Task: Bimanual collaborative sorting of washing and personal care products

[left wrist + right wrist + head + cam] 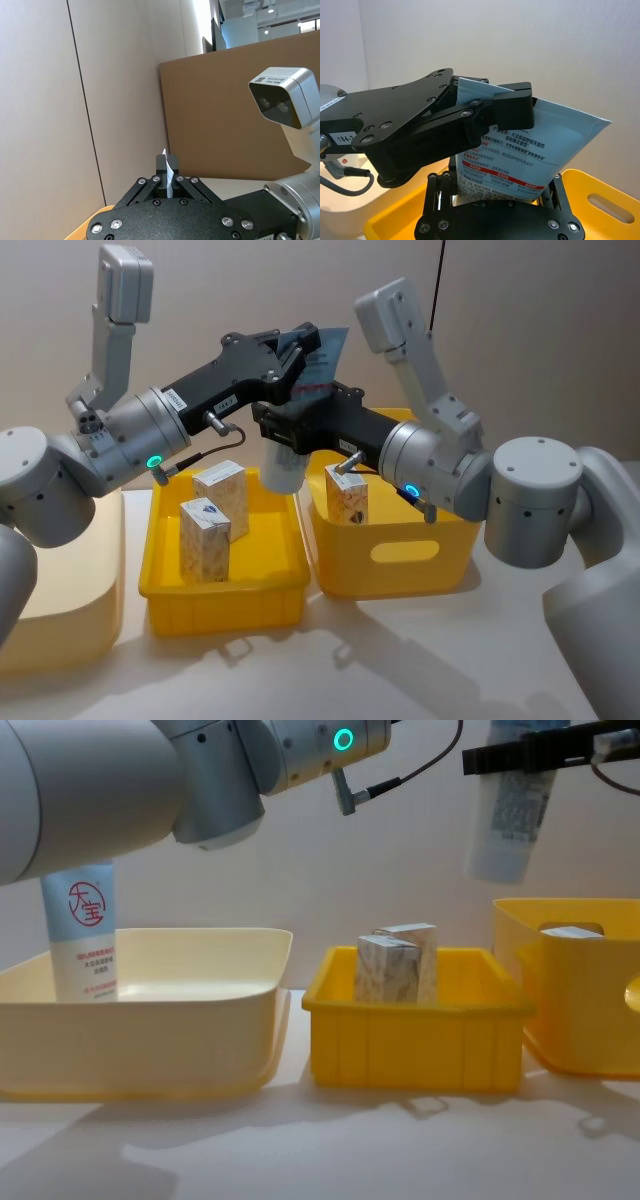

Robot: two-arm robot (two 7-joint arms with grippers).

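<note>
Both the left gripper (300,352) and the right gripper (283,428) are pinching the squeeze tube (292,445) high above the bins' gap at twelve o'clock, so pulling apart could rip or drop it.

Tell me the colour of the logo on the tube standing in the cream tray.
Red: a round red logo on the white and pale-blue tube, clearest in the chest view.

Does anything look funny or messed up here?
Nothing is spilled or broken. One odd thing: the left gripper and right gripper both grip the same squeeze tube in mid-air, above the gap between the yellow bins.
</note>
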